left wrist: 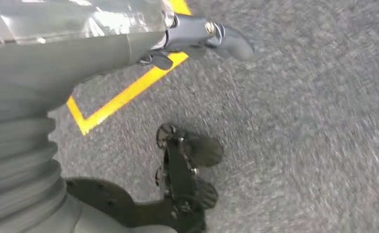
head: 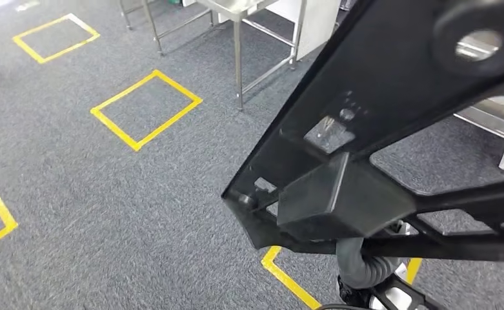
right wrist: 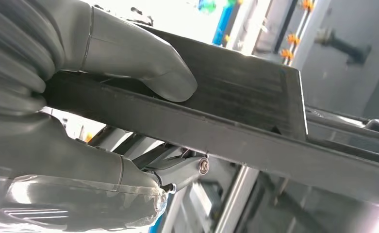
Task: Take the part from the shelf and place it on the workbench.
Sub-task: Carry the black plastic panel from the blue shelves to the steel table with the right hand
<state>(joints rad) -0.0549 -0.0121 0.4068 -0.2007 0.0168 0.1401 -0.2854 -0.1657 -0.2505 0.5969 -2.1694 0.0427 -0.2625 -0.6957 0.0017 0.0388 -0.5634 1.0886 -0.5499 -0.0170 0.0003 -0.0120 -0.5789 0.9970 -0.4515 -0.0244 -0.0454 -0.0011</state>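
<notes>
Across the head view, a large flat black frame-shaped part [head: 378,110] with cut-outs and a boxy block fills the right side, carried above grey carpet floor [head: 107,194] marked with yellow tape squares [head: 146,108]; a steel-legged desk [head: 249,39] stands well ahead, so the carrying step looks to be in hand (the shelf is nowhere in these frames). From the left wrist, the left hand [left wrist: 197,39] hangs over the carpet with nothing in it, fingers curled in. From the right wrist, the right hand [right wrist: 105,97] grips the part's edge, thick grey thumb [right wrist: 148,63] pressed on top, fingers beneath. Next, I judge, comes walking to the desk and lowering the part flat.
</notes>
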